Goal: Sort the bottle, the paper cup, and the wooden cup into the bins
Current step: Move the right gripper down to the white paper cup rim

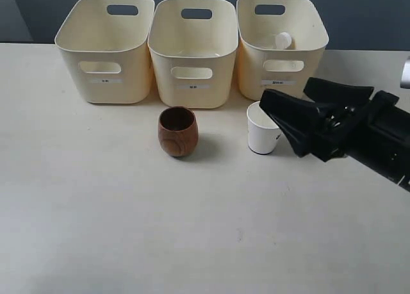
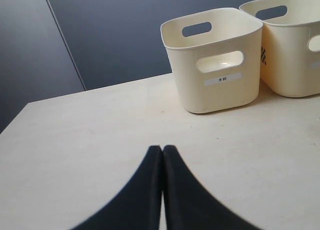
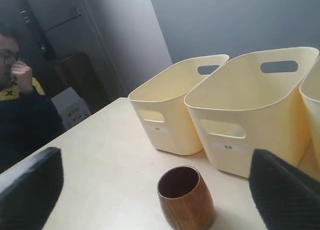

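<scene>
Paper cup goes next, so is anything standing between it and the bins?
Nothing visible: bare table separates the paper cup from the bins behind it. The open right hand overlaps its rim in the exterior view.

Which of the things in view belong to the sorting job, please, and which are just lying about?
Belonging to the job:
- bins, three in a row
- bottle, inside the right-hand one
- paper cup
- wooden cup

Not part of it:
- person beyond the table
- white box beside him
</scene>
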Motion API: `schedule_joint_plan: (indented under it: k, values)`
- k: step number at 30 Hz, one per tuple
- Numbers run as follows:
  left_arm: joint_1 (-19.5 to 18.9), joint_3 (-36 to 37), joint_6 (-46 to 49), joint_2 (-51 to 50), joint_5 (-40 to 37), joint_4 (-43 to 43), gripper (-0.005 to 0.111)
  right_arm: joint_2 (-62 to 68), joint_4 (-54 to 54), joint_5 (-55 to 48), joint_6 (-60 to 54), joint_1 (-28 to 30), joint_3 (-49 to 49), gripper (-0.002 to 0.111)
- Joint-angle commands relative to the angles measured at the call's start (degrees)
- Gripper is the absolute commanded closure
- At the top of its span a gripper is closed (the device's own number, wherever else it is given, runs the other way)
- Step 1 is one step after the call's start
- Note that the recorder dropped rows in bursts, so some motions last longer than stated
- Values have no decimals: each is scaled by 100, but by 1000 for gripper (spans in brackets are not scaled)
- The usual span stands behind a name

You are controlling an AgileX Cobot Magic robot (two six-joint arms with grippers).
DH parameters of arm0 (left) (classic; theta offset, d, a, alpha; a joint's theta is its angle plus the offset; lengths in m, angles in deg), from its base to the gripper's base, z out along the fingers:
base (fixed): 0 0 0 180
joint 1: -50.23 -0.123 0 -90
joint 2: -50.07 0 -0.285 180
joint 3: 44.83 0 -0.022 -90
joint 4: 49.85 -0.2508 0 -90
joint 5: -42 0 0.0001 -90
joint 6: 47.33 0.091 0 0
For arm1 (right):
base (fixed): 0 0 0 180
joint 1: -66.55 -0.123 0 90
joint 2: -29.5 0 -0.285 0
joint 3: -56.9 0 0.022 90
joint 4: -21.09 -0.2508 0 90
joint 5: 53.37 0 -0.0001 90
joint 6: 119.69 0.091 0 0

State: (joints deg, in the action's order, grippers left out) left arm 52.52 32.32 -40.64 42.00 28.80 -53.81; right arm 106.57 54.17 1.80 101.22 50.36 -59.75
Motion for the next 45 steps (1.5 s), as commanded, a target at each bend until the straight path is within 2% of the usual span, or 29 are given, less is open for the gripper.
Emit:
schedule_joint_plan:
  k: [1,5,9,16,24,33,45]
  values:
    - [18,7,-11,28,30,0,107,31,-529,58,-196,14,-24,13]
    - [18,7,-11,28,30,0,107,31,-1246,-122,-491,14,-24,13]
    - [18,7,-11,28,30,0,107,31,-1819,-878,-582,14,-226,13]
    - [18,7,-11,28,30,0,107,31,-1819,-2501,-582,14,-974,13]
    - [18,7,-11,28,30,0,107,31,-1779,-3360,-478,14,-1326,14]
    - [18,7,-11,28,30,0,107,413,-1735,-3503,-340,3,-1369,14]
    - [18,7,-11,28,30,0,107,1606,-546,-3519,870,3,-1913,14]
